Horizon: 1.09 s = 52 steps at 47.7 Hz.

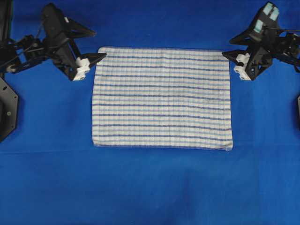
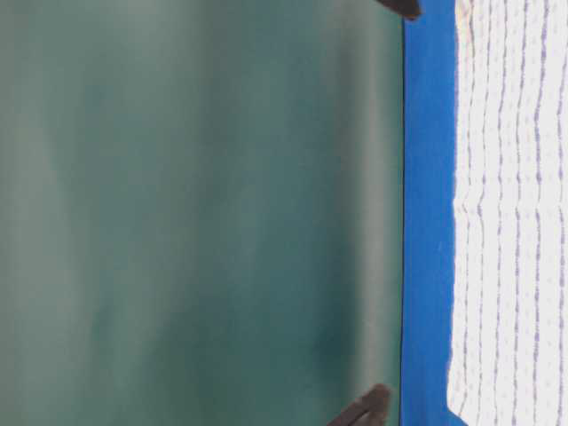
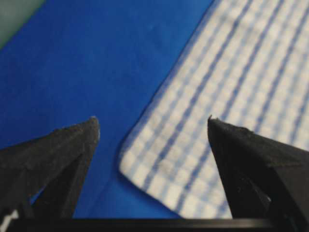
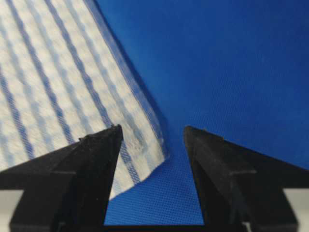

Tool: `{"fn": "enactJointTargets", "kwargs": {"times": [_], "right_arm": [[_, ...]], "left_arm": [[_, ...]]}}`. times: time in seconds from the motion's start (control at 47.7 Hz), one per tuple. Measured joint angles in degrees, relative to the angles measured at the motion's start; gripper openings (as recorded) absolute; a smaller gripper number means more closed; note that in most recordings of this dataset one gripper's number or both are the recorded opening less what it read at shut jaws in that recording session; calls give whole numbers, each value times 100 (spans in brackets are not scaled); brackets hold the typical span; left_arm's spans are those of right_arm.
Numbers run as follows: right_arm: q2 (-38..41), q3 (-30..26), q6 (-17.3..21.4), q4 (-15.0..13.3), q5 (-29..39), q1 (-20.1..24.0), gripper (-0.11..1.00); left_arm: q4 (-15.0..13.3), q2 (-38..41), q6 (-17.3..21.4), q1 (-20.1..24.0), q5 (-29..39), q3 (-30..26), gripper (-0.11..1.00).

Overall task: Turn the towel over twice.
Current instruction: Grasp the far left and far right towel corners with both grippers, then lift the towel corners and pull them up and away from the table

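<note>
- A big blue cloth covers the table. It is plain and smooth.
- Past the far edge of the table there is a dull green wall.
- Black robot arm parts sit at the left and right edges of the view from above.
- The towel lies flat on the blue cloth, about in the middle of the table. It is white with thin dark-blue and light-blue stripes.
- Nothing lies on top of the towel, and nothing sits between it and the two grippers.
- The towel is a rectangle. Seen from above, its long side goes from left to right. Its short side goes from far to near.
- The stripes run the same way as the long side, from left to right.
- The edges look mostly straight. The near right corner sticks out a tiny bit.
- The left gripper is by the far left corner of the towel. Its fingers are spread wide apart and hold nothing.
- In the left wrist view, the towel corner sits between the two black fingers. I cannot tell if a finger touches it.
- The right gripper is by the far right corner of the towel. Its fingers are spread apart too, and hold nothing.
- In the right wrist view, the towel corner lies between the two fingers. The left one of them is over the towel.
- Both grippers point in toward the towel, one from each side.
</note>
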Motion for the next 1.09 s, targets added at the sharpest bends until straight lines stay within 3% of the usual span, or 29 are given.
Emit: {"fn": "enactJointTargets", "kwargs": {"times": [0.419,0.524,0.692,0.818,1.09], "right_arm": [[993,-237,0,-9,-360,-202,57],[1020,-290,-18,-9,-378,-202,45],[1028,-290,-44,-9,-360,-202,5],[1028,-299,-44,-9,-316,-211,4],[1011,-299,-9,-18,-290,-211,4]], "left_arm": [[0,1354,149,483,-431,-185,81],[0,1468,158,519,-396,-255,65],[0,1529,229,519,-105,-396,28],[0,1521,264,501,18,-413,7],[0,1230,281,492,158,-352,5]]}}
